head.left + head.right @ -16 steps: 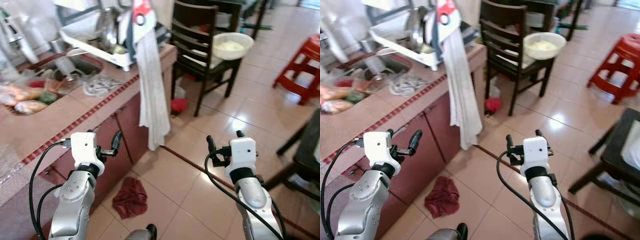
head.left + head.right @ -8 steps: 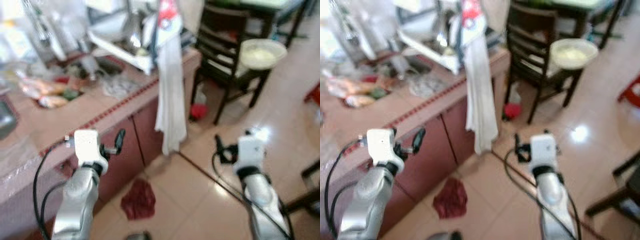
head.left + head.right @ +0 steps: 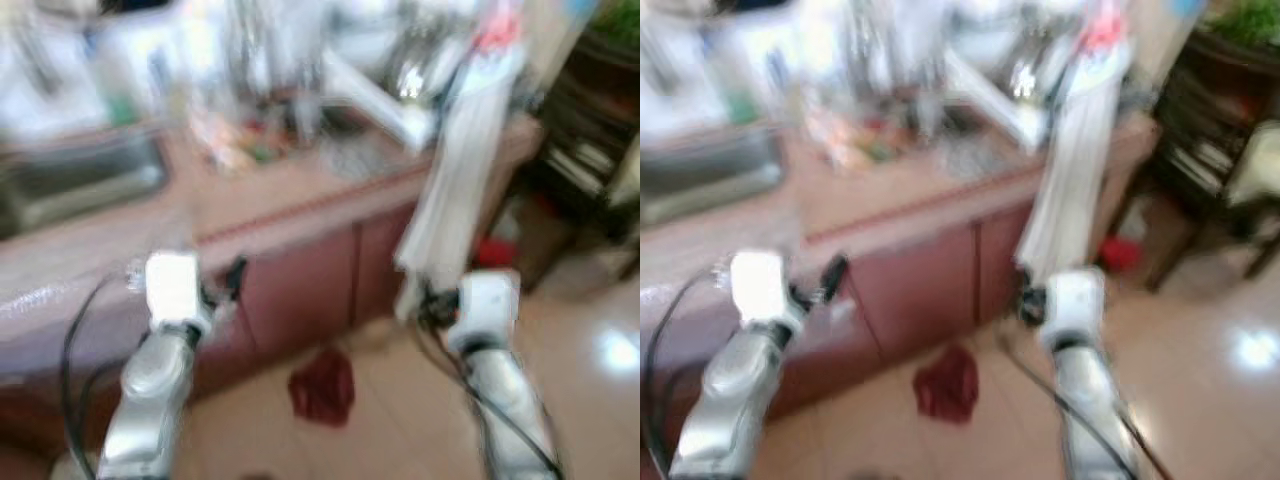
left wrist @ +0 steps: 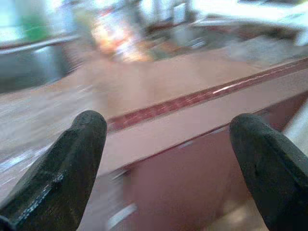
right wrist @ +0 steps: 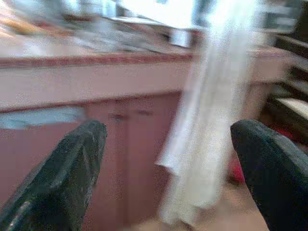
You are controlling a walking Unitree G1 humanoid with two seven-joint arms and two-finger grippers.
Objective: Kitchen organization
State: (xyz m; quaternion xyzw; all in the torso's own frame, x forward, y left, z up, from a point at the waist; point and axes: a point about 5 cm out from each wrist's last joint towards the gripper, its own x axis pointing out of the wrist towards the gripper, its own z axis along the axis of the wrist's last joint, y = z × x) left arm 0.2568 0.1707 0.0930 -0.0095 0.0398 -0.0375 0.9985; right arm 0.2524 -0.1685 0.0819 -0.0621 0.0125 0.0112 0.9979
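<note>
Right wrist view, white towel, head views, red rag on floor.

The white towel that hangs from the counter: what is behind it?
Behind the white towel the reddish cabinet front continues under the counter. The part of the cabinet that the towel covers cannot be seen. A dark red cloth lies on the floor nearby.

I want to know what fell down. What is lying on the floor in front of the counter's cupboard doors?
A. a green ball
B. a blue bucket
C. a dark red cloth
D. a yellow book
C. A crumpled dark red cloth lies on the tiled floor just in front of the counter's cupboard doors, between the robot's two arms.
</note>
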